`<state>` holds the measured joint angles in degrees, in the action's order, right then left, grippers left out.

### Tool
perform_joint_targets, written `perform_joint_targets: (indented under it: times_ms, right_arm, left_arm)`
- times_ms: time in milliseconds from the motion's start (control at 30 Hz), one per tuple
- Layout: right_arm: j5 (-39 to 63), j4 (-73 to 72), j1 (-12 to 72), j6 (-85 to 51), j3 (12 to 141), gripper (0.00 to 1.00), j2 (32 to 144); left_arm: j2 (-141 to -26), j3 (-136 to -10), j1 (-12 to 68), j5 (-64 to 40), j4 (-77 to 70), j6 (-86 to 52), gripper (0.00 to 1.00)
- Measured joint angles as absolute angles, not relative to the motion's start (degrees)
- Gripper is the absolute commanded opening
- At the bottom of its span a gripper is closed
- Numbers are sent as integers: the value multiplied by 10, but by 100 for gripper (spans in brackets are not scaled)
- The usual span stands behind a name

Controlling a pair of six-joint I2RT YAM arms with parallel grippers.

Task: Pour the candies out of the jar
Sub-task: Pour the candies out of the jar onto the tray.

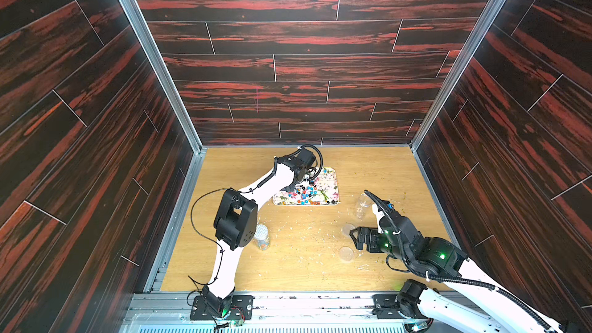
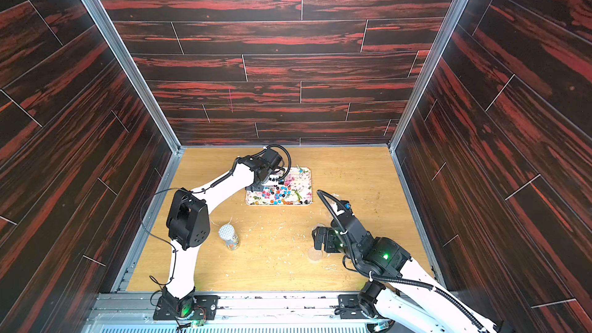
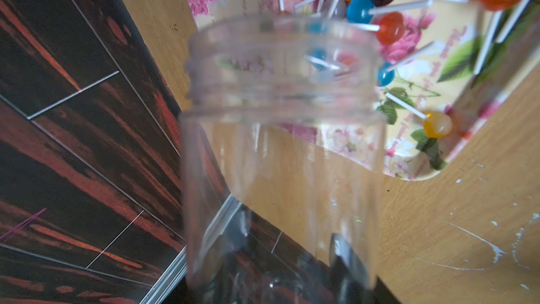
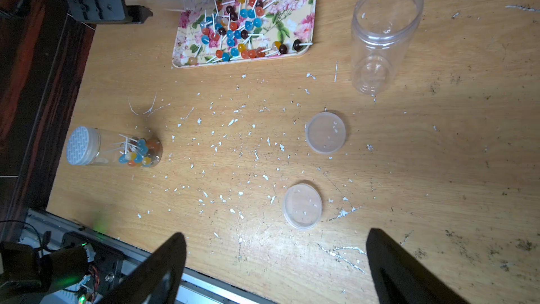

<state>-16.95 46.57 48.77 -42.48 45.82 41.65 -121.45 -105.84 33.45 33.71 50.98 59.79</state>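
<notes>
In both top views the left gripper (image 1: 308, 177) (image 2: 278, 180) hung over the 9 o'clock edge of the flowered tray (image 1: 331, 176) (image 2: 304, 177). The candies (image 1: 306, 192) (image 2: 278, 195) lay heaped on the tray just below it, at about 5 o'clock. The right gripper (image 1: 354, 238) (image 2: 315, 238) hovered well apart, at 4 o'clock from the tray, with a clear lid close by.

In the left wrist view the left gripper pinched the clear jar (image 3: 280, 141) near its base. The jar was empty (blurred, but nothing showed inside). Its long axis ran straight out from the gripper, and its mouth faced a corner of the tray (image 3: 406, 168). The candies (image 3: 388, 27) lay just past that mouth, their white sticks pointing every way.

In the right wrist view the right gripper (image 4: 277, 267) stood spread wide with nothing between its jaws. The near lid (image 4: 302, 206) lay just ahead of it and the far lid (image 4: 325, 133) beyond. The clear jar (image 4: 172, 1) sat about level, its mouth over the tray's edge and the candies (image 4: 236, 27) near it. An empty jar (image 4: 382, 36) stood upright beside the tray. A capped jar (image 4: 111, 147) holding more candies stood near the table's edge.
</notes>
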Motion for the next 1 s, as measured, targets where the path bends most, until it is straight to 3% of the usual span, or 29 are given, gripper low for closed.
perform_joint_targets:
  times_ms: [1000]
  right_arm:
    - [-186, 482, 488, -451, 458, 99, 397]
  left_arm:
    - [-1214, -1077, 326, 331, 522, 574, 48]
